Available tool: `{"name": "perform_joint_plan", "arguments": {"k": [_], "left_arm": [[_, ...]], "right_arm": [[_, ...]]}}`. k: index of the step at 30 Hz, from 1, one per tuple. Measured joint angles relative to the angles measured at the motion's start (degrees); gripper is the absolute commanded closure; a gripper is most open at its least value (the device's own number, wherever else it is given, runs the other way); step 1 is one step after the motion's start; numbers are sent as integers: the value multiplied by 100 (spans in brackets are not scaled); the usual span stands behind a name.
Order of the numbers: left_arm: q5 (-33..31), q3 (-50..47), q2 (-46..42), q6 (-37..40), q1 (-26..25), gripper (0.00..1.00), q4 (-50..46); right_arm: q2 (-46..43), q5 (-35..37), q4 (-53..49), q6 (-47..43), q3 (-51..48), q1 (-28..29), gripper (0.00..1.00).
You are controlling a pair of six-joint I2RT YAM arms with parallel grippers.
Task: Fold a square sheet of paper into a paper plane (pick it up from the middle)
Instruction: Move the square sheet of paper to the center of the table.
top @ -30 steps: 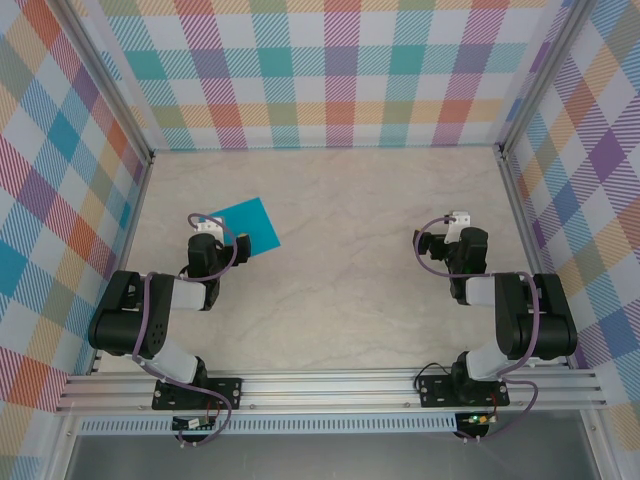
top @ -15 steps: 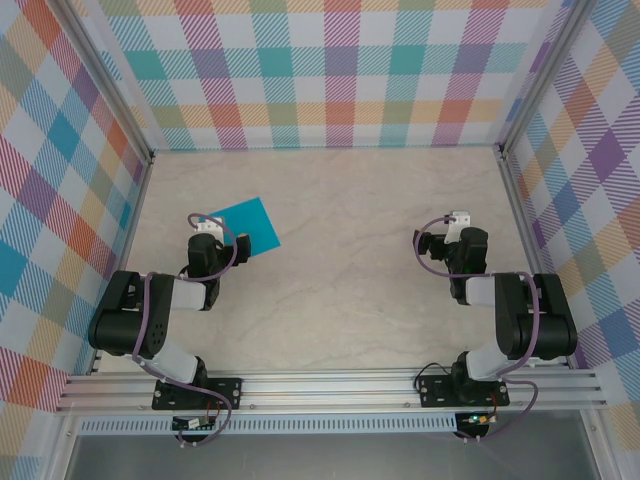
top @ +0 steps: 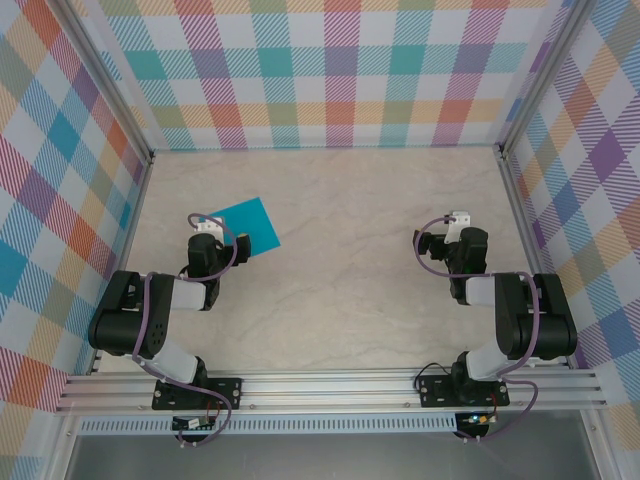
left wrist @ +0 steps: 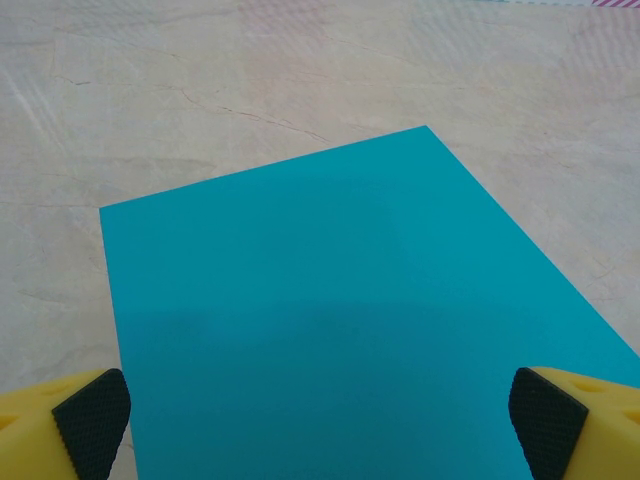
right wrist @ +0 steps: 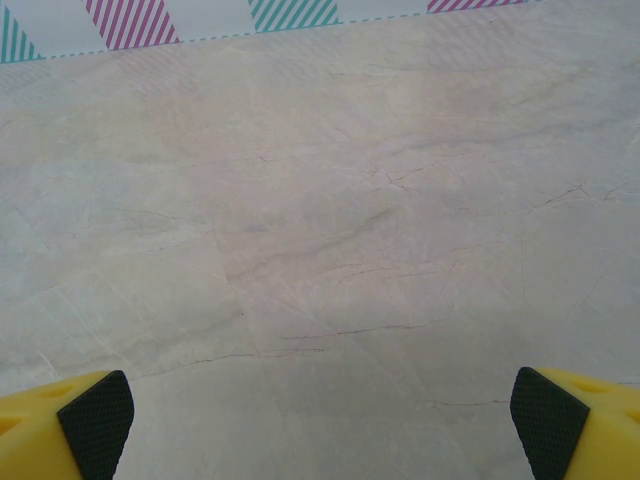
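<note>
The square sheet of paper (top: pixel 248 222) lies flat and unfolded on the marbled worktop (top: pixel 360 190), in the left half and towards the far side, turned a little so that one corner points away from the arms. Over its near edge sits the left claw (top: pixel 208 232). From the left wrist, this claw (left wrist: pixel 318 415) is spread wide with nothing gripped. Its black pads (left wrist: pixel 92 412) stand near either side of the sheet (left wrist: pixel 340 300), which fills the ground between them. The right claw (top: pixel 456 230) is well apart from the paper, on the right half of the worktop. From its own wrist, the right claw (right wrist: pixel 322 415) is likewise spread wide and empty over bare marbled surface (right wrist: pixel 330 220). Against the pictures from a second and half a second ago, nothing has shifted: paper and both arms lie exactly as before.
</note>
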Motion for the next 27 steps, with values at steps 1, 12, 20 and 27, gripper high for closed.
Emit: {"name": "perform_joint_plan", "arguments": {"k": [1, 12, 20, 27], "left_arm": [[0, 0, 0, 0, 0, 0, 0], [0, 0, 0, 0, 0, 0, 0], [264, -232, -131, 116, 2, 0, 199], [411, -179, -1624, 31, 4, 0, -892]], "right_arm": [[0, 0, 0, -2, 0, -2, 0], [0, 2, 0, -2, 0, 0, 0], [0, -7, -2, -4, 0, 0, 0], [-278, -177, -785, -105, 208, 0, 0]]}}
